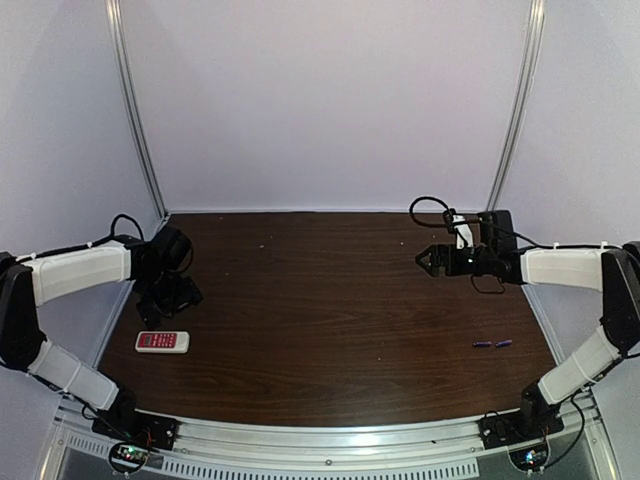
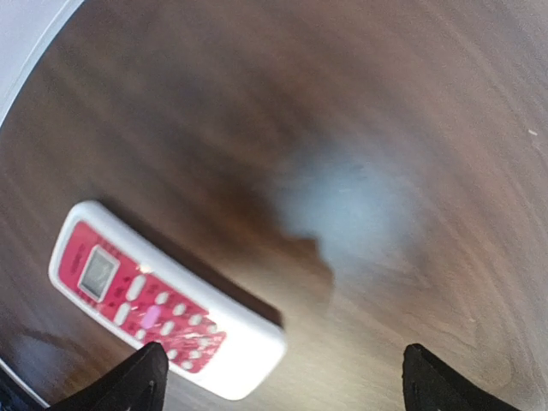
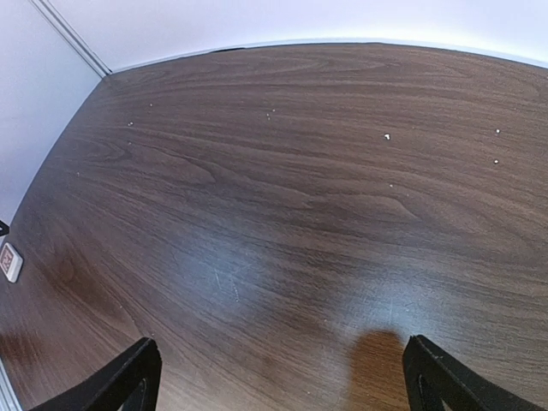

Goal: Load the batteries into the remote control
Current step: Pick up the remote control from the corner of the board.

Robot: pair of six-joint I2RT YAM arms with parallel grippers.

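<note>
The remote control (image 1: 162, 341) lies flat near the table's front left, red button face up. In the left wrist view the remote (image 2: 158, 300) fills the lower left, blurred. My left gripper (image 1: 163, 300) hangs open and empty just above and behind it; in its own view the gripper (image 2: 282, 385) has its left fingertip over the remote's end. The two purple-blue batteries (image 1: 492, 344) lie end to end at the front right. My right gripper (image 1: 428, 260) is open and empty, held above the table's right back part, well away from the batteries; its own view (image 3: 282, 385) shows bare wood.
The dark wood table (image 1: 330, 300) is ringed by white walls at the back and sides. A metal rail (image 1: 330, 440) runs along the near edge. The remote's end shows at the far left edge of the right wrist view (image 3: 10, 262).
</note>
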